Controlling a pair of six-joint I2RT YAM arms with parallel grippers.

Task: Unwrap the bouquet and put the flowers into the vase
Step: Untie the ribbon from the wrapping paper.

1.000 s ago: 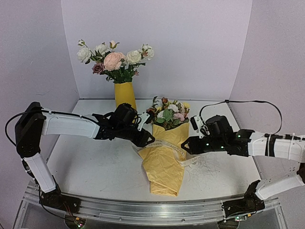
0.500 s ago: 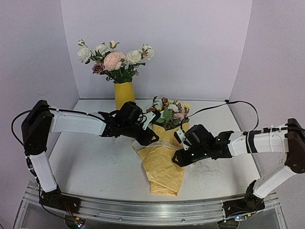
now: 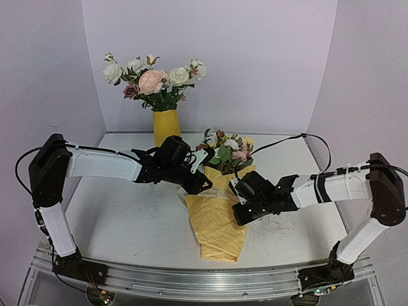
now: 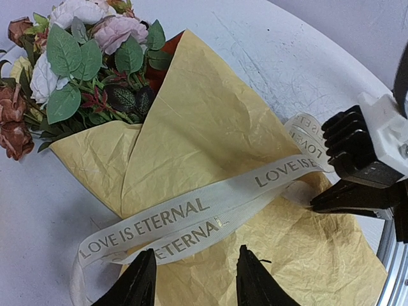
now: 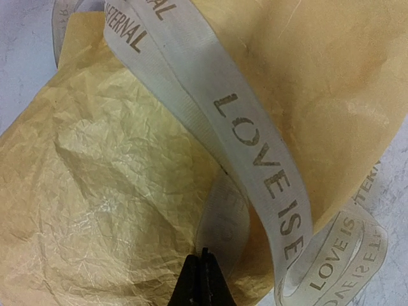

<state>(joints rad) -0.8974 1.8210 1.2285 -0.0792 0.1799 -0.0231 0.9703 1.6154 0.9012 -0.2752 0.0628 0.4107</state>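
The bouquet (image 3: 218,217) lies on the table (image 3: 127,223) as a cone of crinkled yellow-orange paper (image 4: 210,127), its flowers (image 3: 226,152) pointing towards the back. A cream ribbon (image 4: 191,213) printed "LOVE IS ETERNAL" crosses the cone. My left gripper (image 4: 196,252) hovers open just over the ribbon and paper, on the cone's left side (image 3: 204,185). On the cone's right side, my right gripper (image 5: 203,254) is shut, its tips pinching the edge of a ribbon (image 5: 255,146) loop. The yellow vase (image 3: 167,127) stands behind, at the back left.
A big bunch of white and pink roses (image 3: 152,80) fills the vase. Purple walls close the table at the back and on both sides. A metal rail (image 3: 191,280) runs along the near edge.
My right arm has swung left to the bouquet and its jaws have shut on the ribbon. My left gripper moved a little closer to the cone, then held still.
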